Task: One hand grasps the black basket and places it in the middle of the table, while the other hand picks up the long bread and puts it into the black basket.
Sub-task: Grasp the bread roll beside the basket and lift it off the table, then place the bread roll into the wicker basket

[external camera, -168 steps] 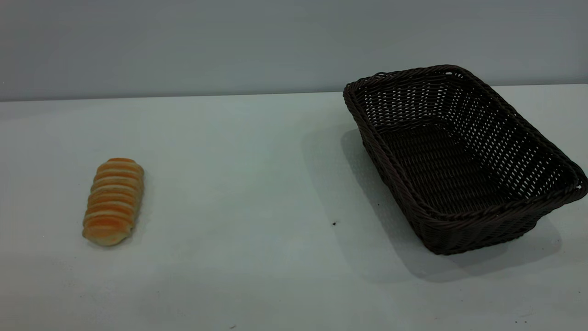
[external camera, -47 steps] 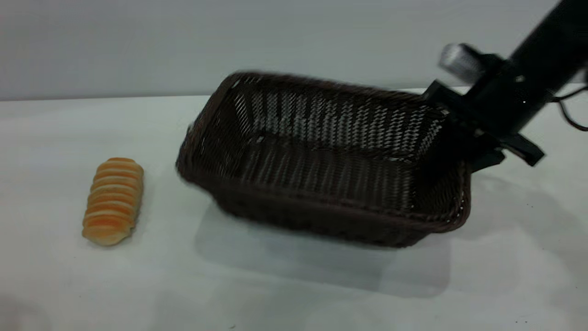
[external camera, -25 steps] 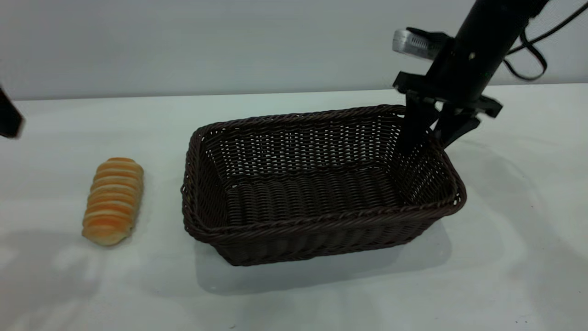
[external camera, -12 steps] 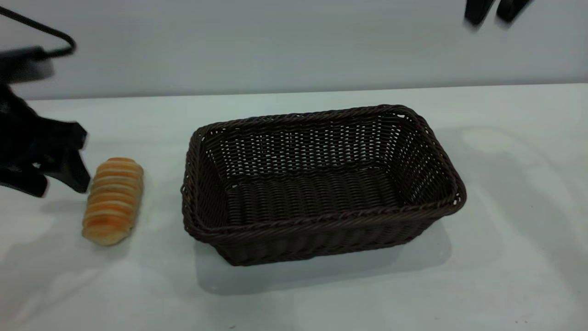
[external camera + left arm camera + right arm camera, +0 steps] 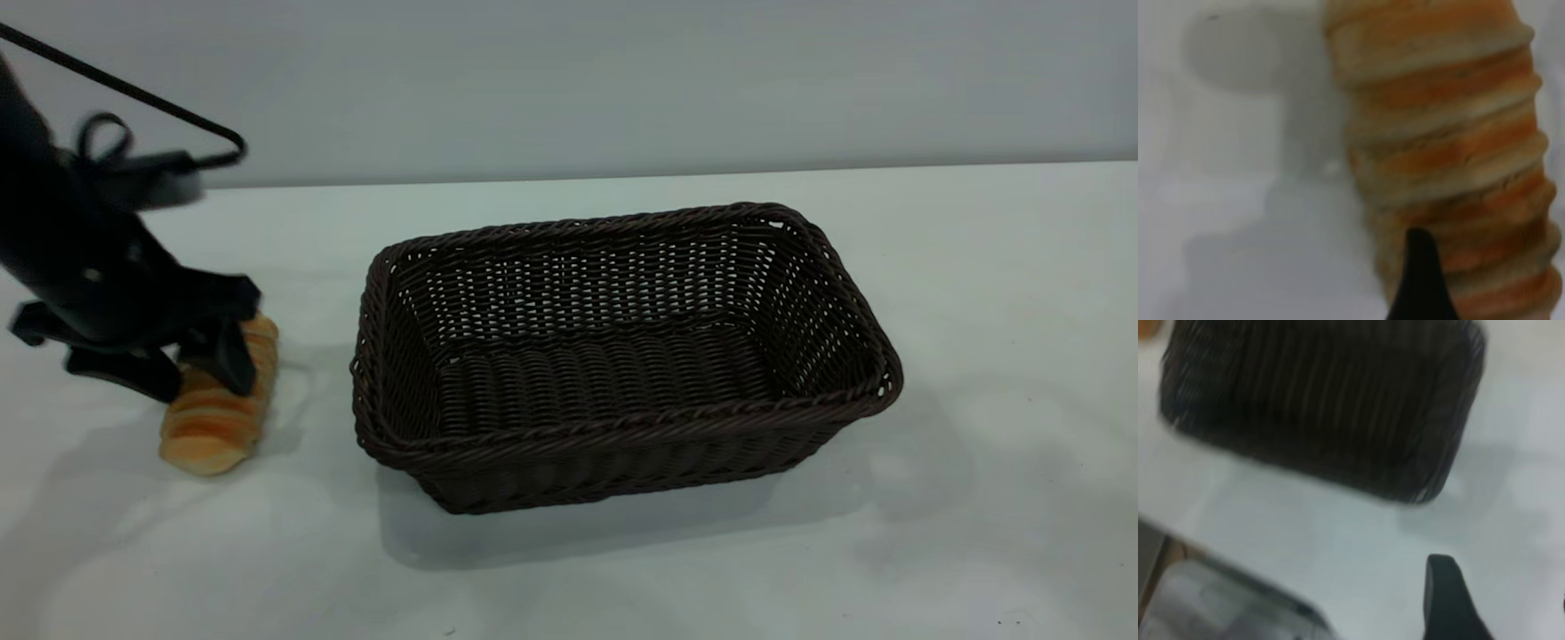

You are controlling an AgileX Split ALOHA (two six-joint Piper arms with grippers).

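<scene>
Wide, plain white-grey matte bench (image 5: 569,569) fills most of my exterior view, a few tiny dark specks near its front right corner. Behind its far edge stands a bare, flat grey-blue wall (image 5: 569,80). Soft, diffuse shadows lie across the bench surface.

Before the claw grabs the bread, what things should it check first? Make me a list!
1. Black basket in the middle of the table: ok.
2. Basket empty, room for bread: ok.
3. Left claw open, a finger each side of the long bread: ok.
4. Bread lying flat on the table: ok.
5. Claw low enough to grip: cannot tell.
6. Right claw away from the basket: ok.
</scene>
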